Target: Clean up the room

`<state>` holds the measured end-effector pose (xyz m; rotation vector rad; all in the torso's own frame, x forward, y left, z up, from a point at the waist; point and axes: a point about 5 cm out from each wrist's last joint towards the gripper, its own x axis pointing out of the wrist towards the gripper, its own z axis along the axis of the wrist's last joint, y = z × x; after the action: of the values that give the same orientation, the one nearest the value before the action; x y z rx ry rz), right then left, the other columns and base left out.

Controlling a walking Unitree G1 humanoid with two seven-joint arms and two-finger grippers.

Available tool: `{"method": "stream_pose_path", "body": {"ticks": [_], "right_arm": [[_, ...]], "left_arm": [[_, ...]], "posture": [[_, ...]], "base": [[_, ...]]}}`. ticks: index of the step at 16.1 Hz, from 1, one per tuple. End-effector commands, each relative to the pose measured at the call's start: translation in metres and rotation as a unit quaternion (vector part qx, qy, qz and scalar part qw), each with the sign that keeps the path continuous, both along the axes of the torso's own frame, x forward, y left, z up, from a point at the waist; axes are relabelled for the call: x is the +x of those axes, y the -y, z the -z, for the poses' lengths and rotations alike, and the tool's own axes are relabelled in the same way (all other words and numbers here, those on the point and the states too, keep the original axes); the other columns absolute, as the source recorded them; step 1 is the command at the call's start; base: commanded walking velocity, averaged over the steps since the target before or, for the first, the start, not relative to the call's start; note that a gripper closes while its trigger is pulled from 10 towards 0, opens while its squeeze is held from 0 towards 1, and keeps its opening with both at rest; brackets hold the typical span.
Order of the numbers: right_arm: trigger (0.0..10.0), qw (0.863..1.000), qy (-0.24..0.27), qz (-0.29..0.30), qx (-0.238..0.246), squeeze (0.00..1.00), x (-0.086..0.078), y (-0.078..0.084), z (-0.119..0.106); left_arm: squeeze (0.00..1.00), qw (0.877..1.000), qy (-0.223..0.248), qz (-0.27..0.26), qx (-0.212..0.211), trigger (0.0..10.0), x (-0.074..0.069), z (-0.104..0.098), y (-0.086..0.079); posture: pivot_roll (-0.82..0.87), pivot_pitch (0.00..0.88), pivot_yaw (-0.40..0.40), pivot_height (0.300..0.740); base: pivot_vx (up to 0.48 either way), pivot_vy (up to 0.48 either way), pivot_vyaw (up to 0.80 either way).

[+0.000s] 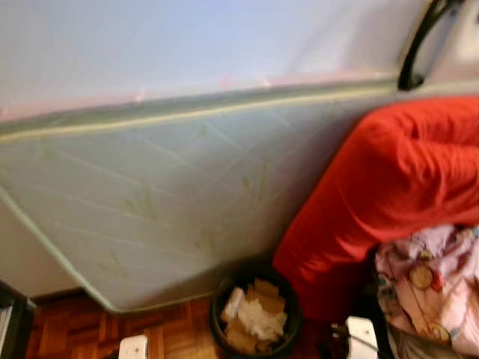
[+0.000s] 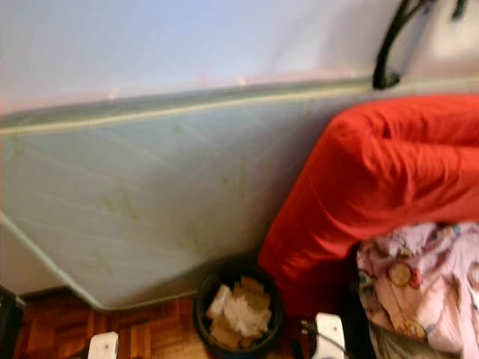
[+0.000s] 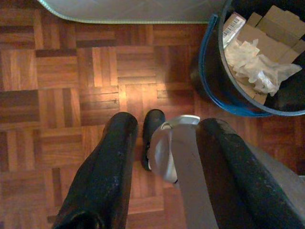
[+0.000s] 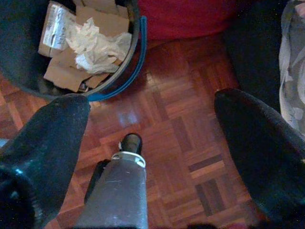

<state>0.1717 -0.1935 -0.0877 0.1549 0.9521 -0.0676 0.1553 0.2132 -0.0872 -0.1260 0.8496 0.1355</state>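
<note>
Rubbish is already gathered in the dark bin [image 1: 254, 318], which holds cardboard scraps [image 4: 71, 71] and crumpled white paper [image 3: 259, 69] and stands on the parquet floor [image 3: 71, 95] against the foot of a pale mattress [image 1: 165, 202] leaning on the wall. The left hand [image 3: 164, 157] hangs low with its two black fingers spread and nothing between them; the bin sits just ahead of it and off to its right-hand side, near but not touching. The right hand [image 4: 157, 138] is likewise spread wide and empty, with the bin ahead on its left-hand side and bare parquet beneath it.

Beyond the right hand lie a red cover [image 1: 389, 187] and a heap of patterned pink cloth [image 1: 434, 284], probably the next things to tidy.

The main risk, as I judge it, is the bin: it stands between the two hands, so a reach toward the cloth or a step forward could knock it and spill its load. A dark cable [image 1: 352, 338] sits on the right hand by the red cover and could snag. The propped mattress might also slide if bumped.
</note>
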Motion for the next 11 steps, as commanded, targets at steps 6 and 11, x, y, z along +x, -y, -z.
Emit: {"method": "stream_pose_path", "body": {"ticks": [6,11], "right_arm": [[10.0,1.000,-0.009,0.011,0.002,0.00,-0.0047,-0.0001,0.0023],[10.0,1.000,-0.008,0.012,0.001,0.00,-0.0046,0.0006,0.0022]], "left_arm": [[0.00,1.000,-0.004,0.001,0.003,10.0,-0.0022,0.0005,-0.0024],[0.00,1.000,-0.005,0.002,0.005,10.0,-0.0021,0.0006,-0.0020]], "posture": [[0.10,0.000,-0.055,0.740],[0.10,0.000,-0.057,0.740]], "base": [[-0.266,0.000,0.00],[-0.104,0.000,0.00]]}}
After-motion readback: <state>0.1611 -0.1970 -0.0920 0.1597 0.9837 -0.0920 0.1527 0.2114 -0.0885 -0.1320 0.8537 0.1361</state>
